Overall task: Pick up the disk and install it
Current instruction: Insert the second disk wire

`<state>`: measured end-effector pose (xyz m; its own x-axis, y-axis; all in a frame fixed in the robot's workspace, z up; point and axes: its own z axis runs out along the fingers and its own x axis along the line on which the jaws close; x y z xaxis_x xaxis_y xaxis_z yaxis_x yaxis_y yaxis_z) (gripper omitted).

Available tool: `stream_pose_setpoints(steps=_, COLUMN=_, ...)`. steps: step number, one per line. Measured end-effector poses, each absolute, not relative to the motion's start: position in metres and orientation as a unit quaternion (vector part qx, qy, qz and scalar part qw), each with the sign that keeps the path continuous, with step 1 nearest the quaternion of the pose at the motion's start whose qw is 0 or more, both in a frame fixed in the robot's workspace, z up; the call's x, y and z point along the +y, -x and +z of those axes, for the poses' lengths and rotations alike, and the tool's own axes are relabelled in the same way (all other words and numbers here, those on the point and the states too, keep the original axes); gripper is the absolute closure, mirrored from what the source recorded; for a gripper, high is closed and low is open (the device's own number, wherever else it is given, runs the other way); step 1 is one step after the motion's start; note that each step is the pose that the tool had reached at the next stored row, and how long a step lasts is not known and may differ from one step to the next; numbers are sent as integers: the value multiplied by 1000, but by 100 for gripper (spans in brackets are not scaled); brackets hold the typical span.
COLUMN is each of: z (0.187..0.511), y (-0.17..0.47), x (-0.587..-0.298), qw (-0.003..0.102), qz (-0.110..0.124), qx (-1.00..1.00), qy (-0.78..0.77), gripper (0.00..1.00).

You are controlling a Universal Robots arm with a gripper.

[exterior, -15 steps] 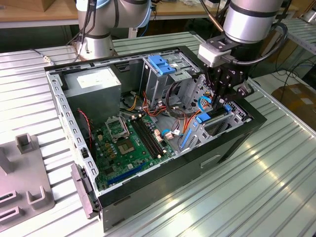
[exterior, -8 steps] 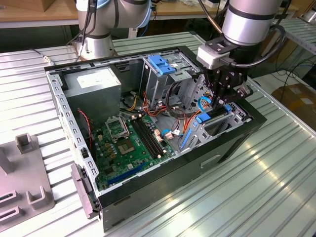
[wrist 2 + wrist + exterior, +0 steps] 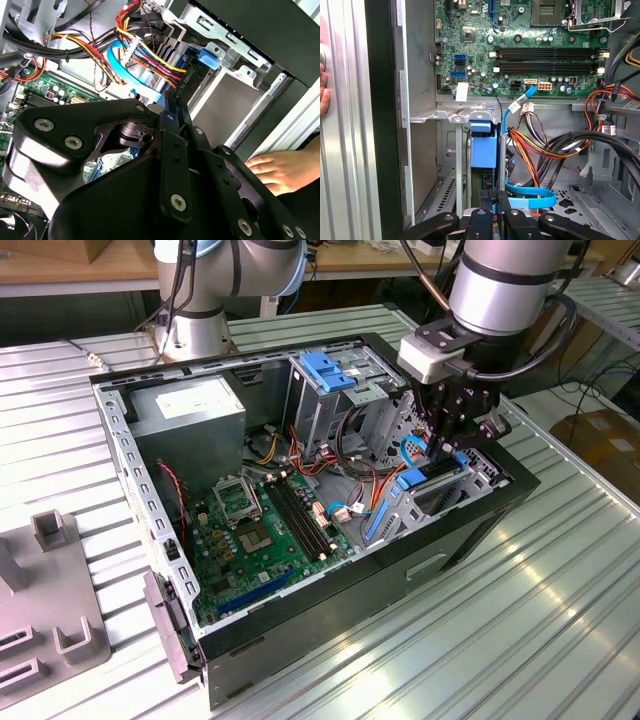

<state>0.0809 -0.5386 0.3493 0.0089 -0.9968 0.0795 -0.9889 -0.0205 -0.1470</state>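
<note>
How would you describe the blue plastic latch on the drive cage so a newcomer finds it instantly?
Find the open computer case. Beside its grey power supply stands a metal drive cage. The latch lies on top, the highest blue part inside.

A robotics lab or workshop — slatted aluminium bench (image 3: 560, 620), second robot arm (image 3: 215, 285) behind. An opened computer case (image 3: 300, 470) lies there, a grey plastic fixture beside it.

Silver-grey arm (image 3: 500, 285) with black bands, cables, and black screw-studded gripper (image 3: 458, 440).
</note>
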Motion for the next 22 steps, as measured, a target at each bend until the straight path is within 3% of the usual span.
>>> stream_pose_setpoints(steps=4, z=349, y=-81, x=-542, qw=29, qz=-76, qx=700, qy=709, gripper=84)
stream_pose_setpoints(steps=9, z=348, y=-81, x=-549, qw=49, qz=-56, qx=702, qy=708, gripper=84)
stream_pose_setpoints(steps=22, z=346, y=-81, x=-554, qw=50, qz=-55, qx=703, qy=707, gripper=84)
